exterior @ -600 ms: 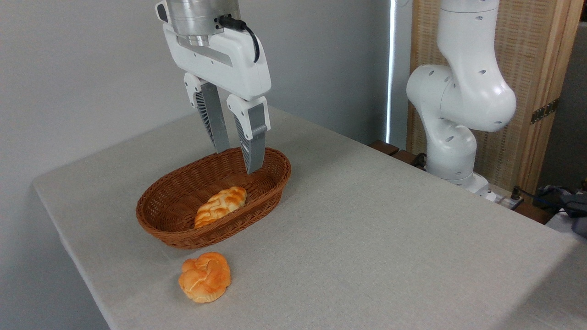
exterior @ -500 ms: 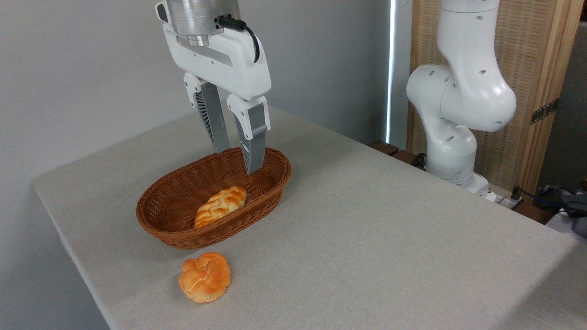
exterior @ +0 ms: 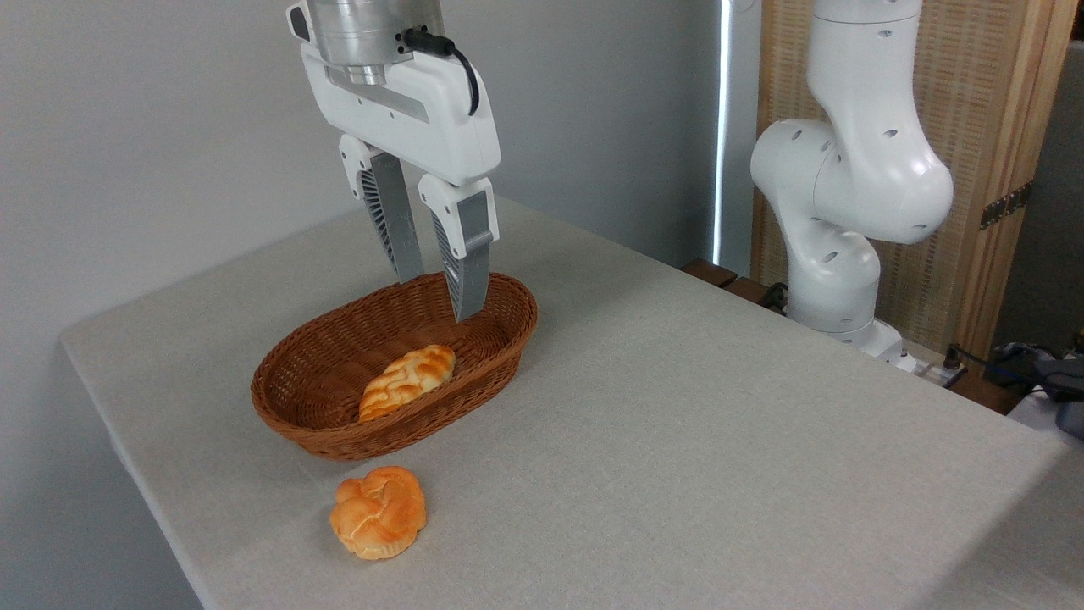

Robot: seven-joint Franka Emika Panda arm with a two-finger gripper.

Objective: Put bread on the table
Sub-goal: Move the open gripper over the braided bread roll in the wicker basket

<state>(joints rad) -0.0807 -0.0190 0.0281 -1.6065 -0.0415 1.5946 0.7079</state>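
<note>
The wicker basket (exterior: 322, 398) is sitting at the left of the table (exterior: 677, 440), with the bread (exterior: 406, 381) lying inside it against the near wall; a round bun (exterior: 378, 512) is resting on the cloth just in front. The gripper (exterior: 440, 296) is hanging above the basket's far end, jaws fully open and holding nothing. Judged step: approach; next, it needs lowering over the loaf, then closing

You find no readable text, label, brand, number or sign on anything here; every surface you see is unmarked.
</note>
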